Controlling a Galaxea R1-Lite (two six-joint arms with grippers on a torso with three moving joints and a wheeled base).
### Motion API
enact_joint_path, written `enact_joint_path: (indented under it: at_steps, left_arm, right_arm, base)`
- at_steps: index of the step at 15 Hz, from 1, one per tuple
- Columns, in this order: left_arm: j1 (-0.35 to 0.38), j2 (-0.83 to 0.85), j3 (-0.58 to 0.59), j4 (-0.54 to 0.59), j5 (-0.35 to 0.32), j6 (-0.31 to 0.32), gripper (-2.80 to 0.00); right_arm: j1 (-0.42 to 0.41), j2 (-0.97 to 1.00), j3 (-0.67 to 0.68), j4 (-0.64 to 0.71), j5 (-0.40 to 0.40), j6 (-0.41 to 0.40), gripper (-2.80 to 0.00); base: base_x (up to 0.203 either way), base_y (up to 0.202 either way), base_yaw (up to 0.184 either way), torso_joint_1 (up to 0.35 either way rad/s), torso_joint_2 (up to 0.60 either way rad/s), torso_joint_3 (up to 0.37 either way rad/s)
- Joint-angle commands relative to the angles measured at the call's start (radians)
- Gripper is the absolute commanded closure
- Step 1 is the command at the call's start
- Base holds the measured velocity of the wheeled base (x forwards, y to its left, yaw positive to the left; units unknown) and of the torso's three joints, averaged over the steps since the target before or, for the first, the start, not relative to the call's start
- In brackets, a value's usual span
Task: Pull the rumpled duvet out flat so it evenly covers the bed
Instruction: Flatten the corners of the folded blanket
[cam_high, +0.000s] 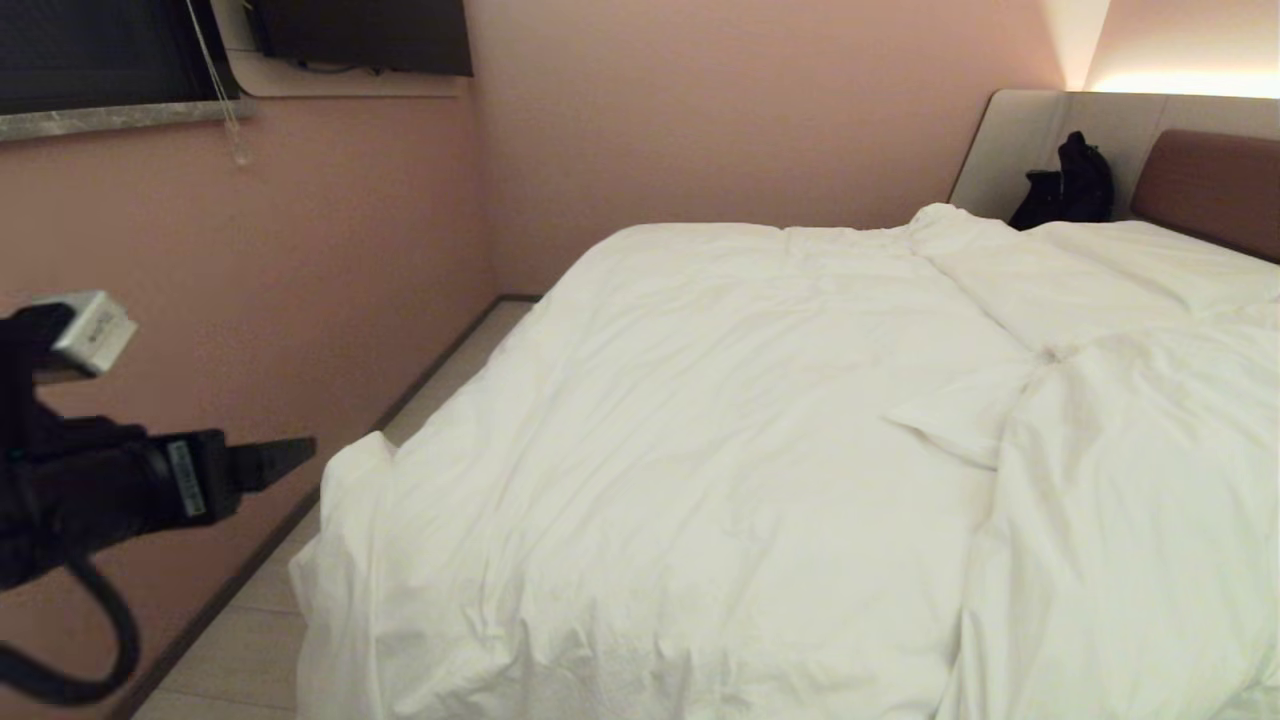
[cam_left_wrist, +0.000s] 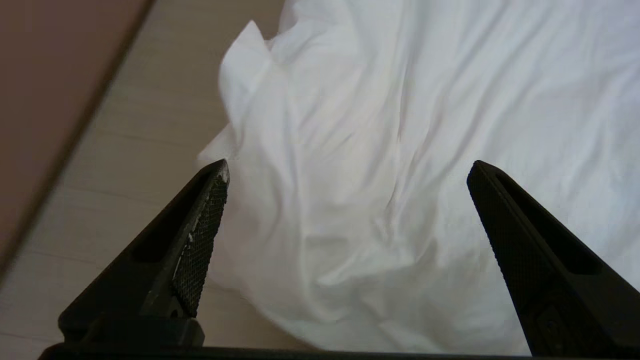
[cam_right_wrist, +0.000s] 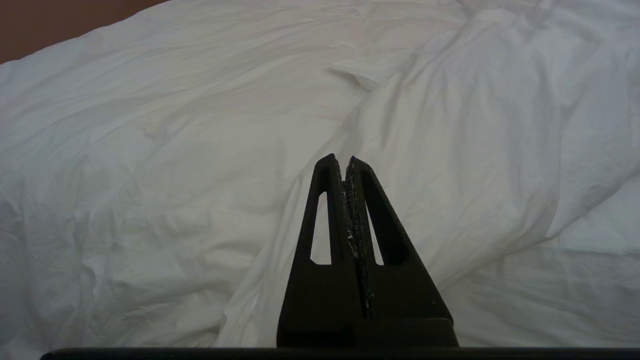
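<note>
White cotton, creased throughout: the duvet (cam_high: 720, 430) lies over the bed (cam_high: 1215, 185), its long axis running from the near foot edge away toward the headboard at upper right in the head view. Its near-left corner (cam_high: 345, 500) hangs off the mattress edge and droops toward the floor (cam_high: 250, 620). A raised fold (cam_high: 960, 420) crosses the cover right of centre, where one layer overlaps another; beyond it the cloth is bunched and uneven toward the headboard.

Left tool (cam_high: 285, 458): held in the air at the left of the head view, beside the hanging corner and apart from it, pointing toward the bed. In the left wrist view its fingers (cam_left_wrist: 205, 225) stand wide apart with nothing between them; the drooping corner of the duvet (cam_left_wrist: 350, 200) lies beyond.

Right tool (cam_right_wrist: 346, 165): outside the head view. In the right wrist view its fingers are pressed together, empty, above the rumpled cover (cam_right_wrist: 175, 150) and clear of it.

Surroundings: pale plank floor along the bed's left side, pink wall (cam_high: 330, 250) behind, a dark window (cam_high: 100, 50) with a stone sill at upper left, a dark panel (cam_high: 360, 35) mounted high on the wall. A black object (cam_high: 1070, 185) rests against the beige headboard panel; its kind cannot be made out.

Hidden or cut off: the mattress, sheet and base are covered by the duvet; the bed's right side and near edge run out of frame; the left arm is cropped at the picture's edge
</note>
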Motion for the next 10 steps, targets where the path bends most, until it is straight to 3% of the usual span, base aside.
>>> enact_joint_path:
  at_steps: [1,4,6,9,10]
  left_arm:
    - [0.000,0.223,-0.090,-0.004,0.002,-0.079,-2.80]
    - [0.009,0.383,-0.193,-0.027,-0.008,-0.239,-2.80]
    - [0.017,0.402,-0.230,-0.030,-0.056,-0.268,-2.80]
    - [0.020,0.399,-0.277,-0.022,-0.066,-0.308,-2.80]
    - [0.020,0.398,-0.277,-0.022,-0.067,-0.308,0.00]
  right_arm:
    - [0.000,0.000,0.000,-0.001,0.000,-0.001,0.00]
    - [0.000,0.000,0.000,-0.001,0.000,0.000,0.00]
    - [0.000,0.000,0.000,-0.001,0.000,0.000,0.00]
    - [0.000,0.000,0.000,-0.001,0.000,0.000,0.00]
    - [0.000,0.000,0.000,-0.001,0.000,0.000,0.00]
  base:
    - [0.000,0.000,0.000,0.000,0.00,0.000]
    - [0.000,0.000,0.000,0.000,0.00,0.000]
    - [0.000,0.000,0.000,0.000,0.00,0.000]
    - [0.000,0.000,0.000,0.000,0.00,0.000]
    - [0.000,0.000,0.000,0.000,0.00,0.000]
